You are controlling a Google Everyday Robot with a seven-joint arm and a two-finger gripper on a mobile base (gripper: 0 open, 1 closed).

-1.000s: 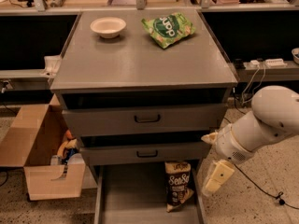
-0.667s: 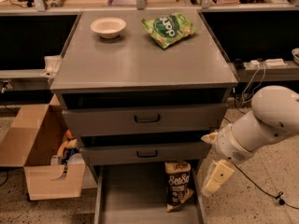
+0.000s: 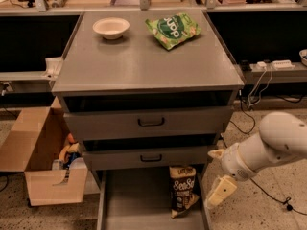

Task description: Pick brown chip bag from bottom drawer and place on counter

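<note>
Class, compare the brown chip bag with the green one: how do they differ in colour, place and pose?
Colour: the brown bag is dark with white lettering; the green bag is bright green.
Place: the brown bag is in the bottom drawer; the green bag is on the counter.
Pose: the brown bag stands roughly upright; the green bag lies flat.
Both are snack bags. The gripper hangs open, right of the drawer.

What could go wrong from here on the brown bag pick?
1. The brown chip bag stands by the right wall of the bottom drawer, top close under the middle drawer; a straight lift may snag there.
2. The gripper, open, sits outside that wall; swinging in could hit the wall or topple the bag.
</note>
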